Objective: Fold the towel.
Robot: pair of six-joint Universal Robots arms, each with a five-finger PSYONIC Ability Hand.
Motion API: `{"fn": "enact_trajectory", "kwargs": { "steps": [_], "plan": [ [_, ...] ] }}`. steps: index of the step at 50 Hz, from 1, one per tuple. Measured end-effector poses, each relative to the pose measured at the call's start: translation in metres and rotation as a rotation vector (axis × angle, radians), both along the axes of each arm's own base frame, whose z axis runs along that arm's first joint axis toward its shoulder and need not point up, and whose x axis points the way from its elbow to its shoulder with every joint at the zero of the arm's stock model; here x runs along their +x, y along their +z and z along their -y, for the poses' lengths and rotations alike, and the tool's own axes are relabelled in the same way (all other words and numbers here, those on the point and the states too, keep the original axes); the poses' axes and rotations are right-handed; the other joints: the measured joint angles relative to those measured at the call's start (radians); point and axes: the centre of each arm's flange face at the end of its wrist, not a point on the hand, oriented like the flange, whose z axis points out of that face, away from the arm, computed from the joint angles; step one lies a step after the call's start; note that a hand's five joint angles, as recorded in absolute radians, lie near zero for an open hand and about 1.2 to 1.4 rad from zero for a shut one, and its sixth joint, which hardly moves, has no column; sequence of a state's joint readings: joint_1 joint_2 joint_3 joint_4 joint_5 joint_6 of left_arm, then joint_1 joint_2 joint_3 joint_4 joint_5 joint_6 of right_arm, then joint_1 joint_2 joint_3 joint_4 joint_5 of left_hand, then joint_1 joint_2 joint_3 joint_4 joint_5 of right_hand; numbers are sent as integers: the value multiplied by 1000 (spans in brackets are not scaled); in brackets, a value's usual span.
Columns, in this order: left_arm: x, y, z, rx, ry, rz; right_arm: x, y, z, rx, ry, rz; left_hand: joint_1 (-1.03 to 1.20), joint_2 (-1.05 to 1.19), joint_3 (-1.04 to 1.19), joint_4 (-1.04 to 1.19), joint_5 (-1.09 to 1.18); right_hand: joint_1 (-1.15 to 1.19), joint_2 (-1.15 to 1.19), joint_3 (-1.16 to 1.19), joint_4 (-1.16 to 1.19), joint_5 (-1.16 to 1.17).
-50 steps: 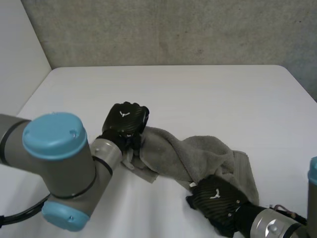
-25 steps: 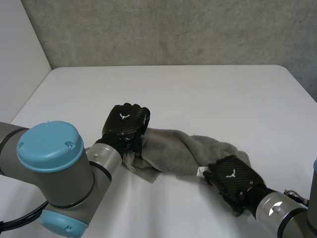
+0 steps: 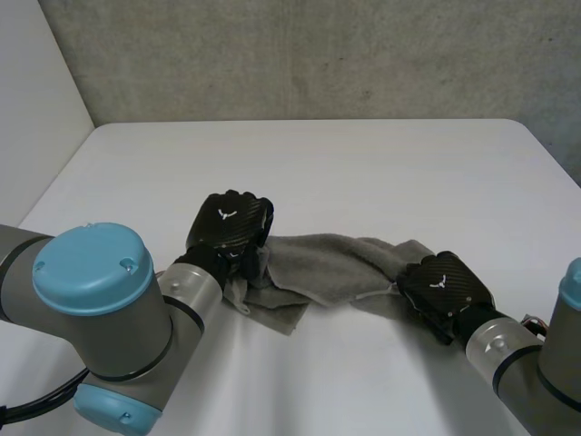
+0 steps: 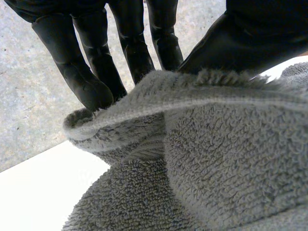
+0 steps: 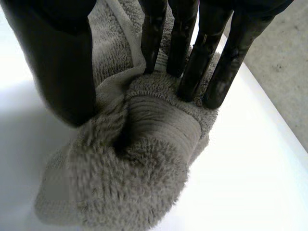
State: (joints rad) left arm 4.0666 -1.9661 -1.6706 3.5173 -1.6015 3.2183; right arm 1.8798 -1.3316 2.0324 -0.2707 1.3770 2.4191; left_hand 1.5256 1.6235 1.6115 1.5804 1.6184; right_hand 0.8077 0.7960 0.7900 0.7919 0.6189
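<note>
At its ends, the soft, floppy towel [image 3: 327,263] is pinched by the left hand [image 3: 231,222] and right hand [image 3: 445,286].

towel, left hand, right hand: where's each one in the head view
towel [image 3: 327,263], head view, middle of the grey cloth between the hands
left hand [image 3: 231,222], head view, back of the hand
right hand [image 3: 445,286], head view, back of the hand
</note>
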Motion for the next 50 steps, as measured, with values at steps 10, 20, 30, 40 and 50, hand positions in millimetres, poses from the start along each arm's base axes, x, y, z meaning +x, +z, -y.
{"fn": "enact_trajectory", "kwargs": {
  "steps": [10, 20, 30, 40, 50],
  "plan": [
    [-1, 6, 5, -19, 5, -10, -1, 5, 28, -61, -77, -29, 0, 0, 0, 0, 0, 524, 534, 549, 544, 557],
    [1, 60, 54, -173, 86, -108, 12, 107, 80, -393, -145, 195, 0, 0, 0, 0, 0, 525, 534, 549, 544, 559],
    [37, 156, 108, -439, 226, -270, 0, 202, 120, -591, -192, 632, 0, 0, 0, 0, 0, 526, 534, 549, 544, 559],
    [48, 123, 103, -353, 218, -215, 5, 139, 105, -242, -144, 461, 0, 0, -1, 0, 0, -156, -137, -129, -136, -156],
    [49, 65, 87, -205, 172, -125, 38, 64, 28, 61, 80, 280, 0, 0, -1, 0, 0, -347, -313, -323, -333, -367]
  ]
}}
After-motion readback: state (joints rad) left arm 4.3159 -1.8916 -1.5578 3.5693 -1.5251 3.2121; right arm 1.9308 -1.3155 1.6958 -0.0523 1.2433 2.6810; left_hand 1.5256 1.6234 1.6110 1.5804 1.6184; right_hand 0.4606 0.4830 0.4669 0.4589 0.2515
